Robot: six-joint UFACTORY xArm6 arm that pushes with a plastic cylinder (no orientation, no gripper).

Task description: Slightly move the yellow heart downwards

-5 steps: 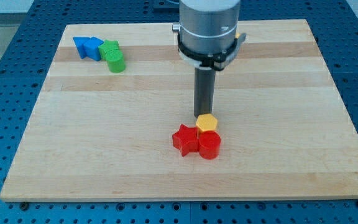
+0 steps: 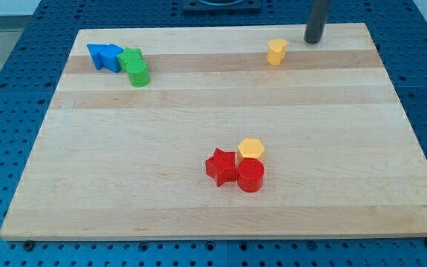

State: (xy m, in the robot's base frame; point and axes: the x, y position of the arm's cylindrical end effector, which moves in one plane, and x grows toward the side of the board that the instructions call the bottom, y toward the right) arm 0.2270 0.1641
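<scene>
The yellow heart (image 2: 276,52) stands near the view's top, right of centre, on the wooden board (image 2: 124,170). My tip (image 2: 314,40) is at the board's top edge, just to the right of the heart and slightly above it, a short gap away and not touching it. A yellow hexagon (image 2: 250,148) sits low in the middle, touching a red star (image 2: 221,165) and a red cylinder (image 2: 250,175).
At the view's top left, two blue blocks (image 2: 104,56) sit against a green block (image 2: 130,58) and a green cylinder (image 2: 138,74). The board lies on a blue perforated table (image 2: 6,74).
The arm has moved from just above the yellow hexagon to the board's top right. The yellow heart, hidden behind the arm before, now shows. The yellow hexagon and the red cylinder have moved slightly.
</scene>
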